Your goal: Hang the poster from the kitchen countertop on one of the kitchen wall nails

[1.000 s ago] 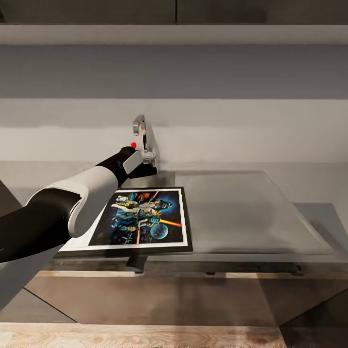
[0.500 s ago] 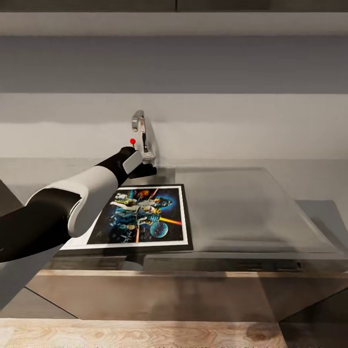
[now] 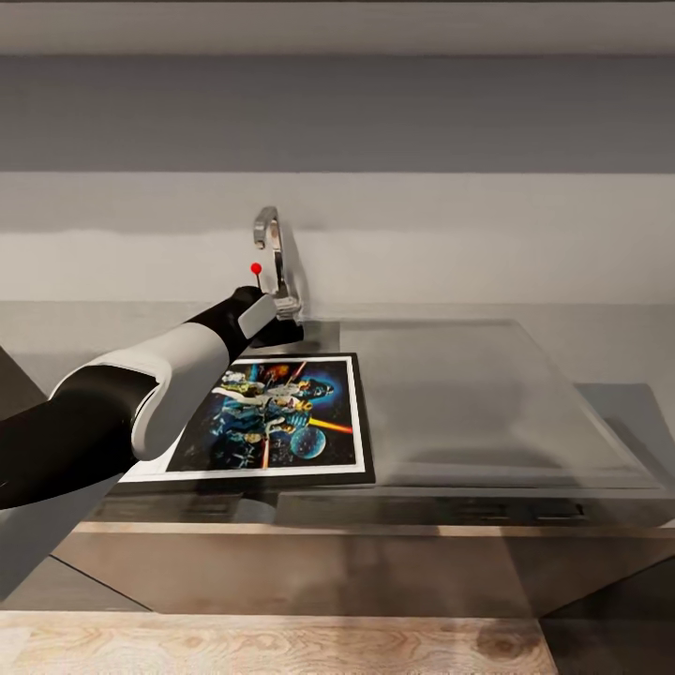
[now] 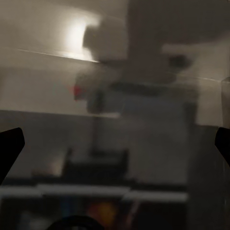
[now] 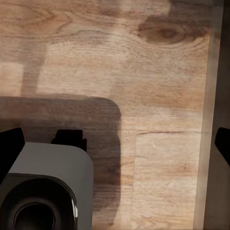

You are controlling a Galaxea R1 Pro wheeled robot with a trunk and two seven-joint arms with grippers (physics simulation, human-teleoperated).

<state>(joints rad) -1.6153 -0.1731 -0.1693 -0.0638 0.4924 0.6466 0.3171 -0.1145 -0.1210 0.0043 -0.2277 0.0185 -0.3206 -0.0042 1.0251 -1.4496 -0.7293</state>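
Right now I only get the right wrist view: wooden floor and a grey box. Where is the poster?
Observer: In the head view, the poster lies flat on the kitchen countertop, picture side up.
Operator: Is an arm anywhere near it?
Observer: Yes. The left gripper is at the poster's far edge, just in front of the tap.
Operator: Has it grabbed it?
Observer: No. The left wrist view shows its fingers spread wide.

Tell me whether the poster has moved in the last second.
No. The poster still lies at the countertop's front edge, left of the sink; the camera shifted.
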